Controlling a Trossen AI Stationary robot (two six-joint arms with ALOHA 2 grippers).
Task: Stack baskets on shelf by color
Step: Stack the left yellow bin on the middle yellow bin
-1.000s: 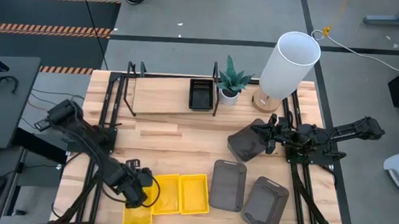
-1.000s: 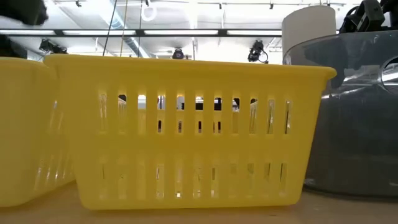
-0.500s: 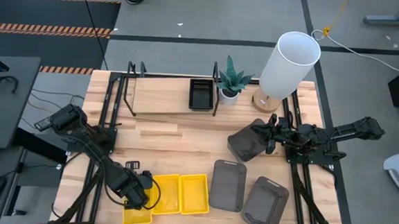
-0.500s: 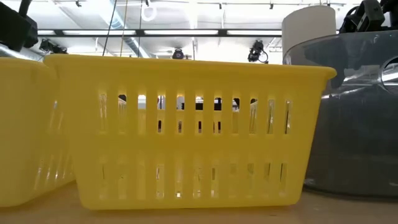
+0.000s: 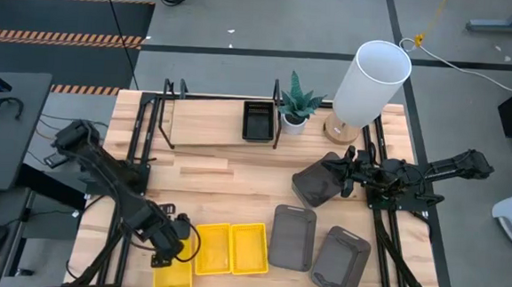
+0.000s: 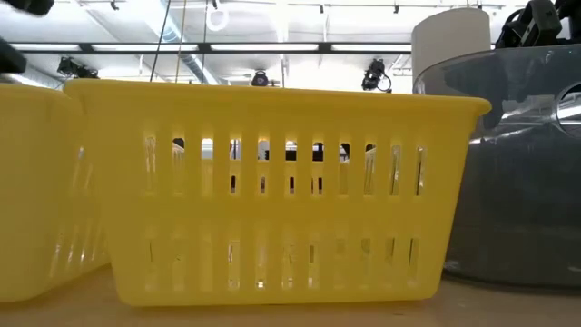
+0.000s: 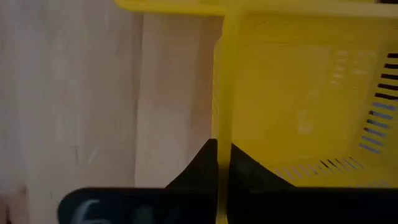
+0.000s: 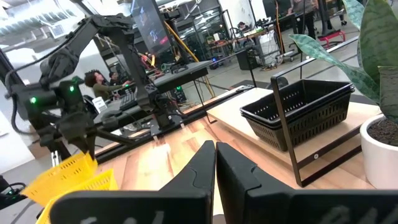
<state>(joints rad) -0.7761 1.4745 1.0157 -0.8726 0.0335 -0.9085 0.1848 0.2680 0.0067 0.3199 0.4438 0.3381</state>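
Observation:
Three yellow baskets lie by the table's near edge: the leftmost (image 5: pixel 173 279), the middle one (image 5: pixel 214 249) and the right one (image 5: pixel 250 247). My left gripper (image 5: pixel 167 250) is shut on the leftmost. Two dark grey baskets (image 5: pixel 293 237) (image 5: pixel 340 260) lie flat to their right. A third grey basket (image 5: pixel 311 184) lies under my right gripper (image 5: pixel 334 173), which is shut (image 8: pixel 215 149) with nothing between its fingers. Black baskets (image 5: pixel 257 121) sit stacked on the shelf (image 5: pixel 205 124) at the far side. My left gripper pinches the rim of one wall (image 7: pixel 221 134) of the leftmost yellow basket. One finger is outside the wall over the bare table and the other is inside the basket. The fingers come from above, pointing down. Whether the basket's bottom is on the table does not show.
A potted plant (image 5: pixel 296 106) and a tall white cylinder (image 5: pixel 371 79) stand at the far right, beside the shelf's end rail (image 5: pixel 276 118). Bare tabletop (image 5: pixel 226 191) lies between the shelf and the yellow baskets. People sit at desks in the room beyond (image 8: pixel 96 81).
My left gripper has gone a little toward the table's near left corner. The leftmost yellow basket has shifted with it toward the near edge. The other two yellow baskets have stayed where they were.

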